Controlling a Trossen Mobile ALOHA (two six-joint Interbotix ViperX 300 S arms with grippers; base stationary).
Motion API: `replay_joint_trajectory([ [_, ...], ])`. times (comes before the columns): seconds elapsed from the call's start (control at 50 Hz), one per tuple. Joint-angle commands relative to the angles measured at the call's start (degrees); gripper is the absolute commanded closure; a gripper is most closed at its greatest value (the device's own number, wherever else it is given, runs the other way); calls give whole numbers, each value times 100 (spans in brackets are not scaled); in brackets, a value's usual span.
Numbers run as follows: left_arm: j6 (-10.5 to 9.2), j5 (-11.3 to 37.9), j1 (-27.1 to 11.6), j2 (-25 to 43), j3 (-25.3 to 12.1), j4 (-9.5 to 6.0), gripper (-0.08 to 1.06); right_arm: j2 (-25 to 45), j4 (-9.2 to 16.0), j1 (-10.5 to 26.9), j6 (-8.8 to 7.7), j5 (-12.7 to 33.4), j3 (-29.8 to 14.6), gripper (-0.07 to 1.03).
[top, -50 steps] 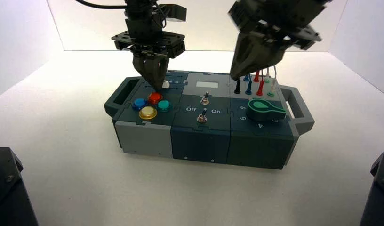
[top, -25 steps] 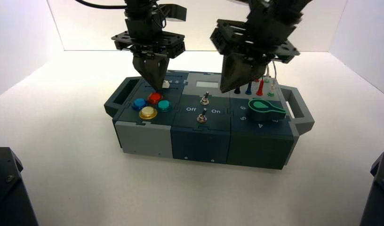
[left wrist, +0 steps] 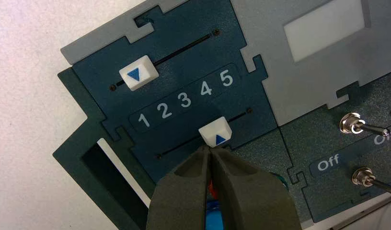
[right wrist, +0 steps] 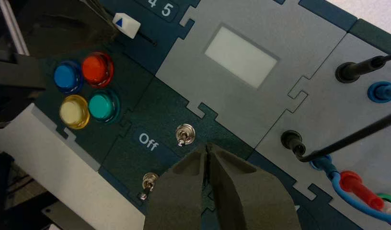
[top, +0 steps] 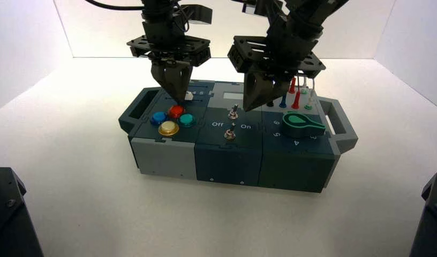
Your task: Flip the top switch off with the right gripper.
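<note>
White walls and a white tabletop (top: pixel 72 176) form the setting, and the control box (top: pixel 227 160) is seen at its centre. Two grippers are shown above the box.

Left to right: the left gripper (top: pixel 178 97) is held tip-down over the slider panel, its fingers (left wrist: pixel 184 191) pressed together with nothing between them. Just beyond the fingertips lies one white slider knob (left wrist: pixel 215 132), touching or nearly touching them; a second white slider knob (left wrist: pixel 138 73) lies farther off, past the row of numerals 1 to 5. Four round buttons are counted just beside these fingers: blue (right wrist: pixel 67 76), red (right wrist: pixel 97 68), yellow (right wrist: pixel 74 111) and teal (right wrist: pixel 103 105).

The right gripper (top: pixel 251 106) is poised over the middle of the box, its fingers (right wrist: pixel 241 191) closed to a point and holding nothing. Two silver toggles are counted. The top switch (right wrist: pixel 185 133) sits on the dark teal panel just beside the fingertips, on their left, with a small gap visible; whether its lever is touched cannot be told. The second toggle (right wrist: pixel 148 184) stands farther along the left finger, past the "Off" lettering. A pale display window (right wrist: pixel 240 56) lies ahead of the fingertips. To their right, plugged leads (top: pixel 291 96) in black, blue, red and green are seen, and one green knob (top: pixel 302 123).
</note>
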Motion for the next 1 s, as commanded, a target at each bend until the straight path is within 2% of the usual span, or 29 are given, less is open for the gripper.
replay_joint_trajectory([
  [0.02,9,-79,44,202,114,26,100,-9,0,35,-18,-53,-167,98],
  [0.3,9,-114,44,299,123,26,100,62,18,88,-9,-35,-352,98],
  [0.42,18,-123,44,343,123,26,100,123,35,237,9,26,-439,98],
  [0.78,26,-132,44,352,132,26,100,185,88,308,35,26,-378,98],
  [1.0,35,-167,44,360,158,26,100,158,114,378,44,88,-510,98],
])
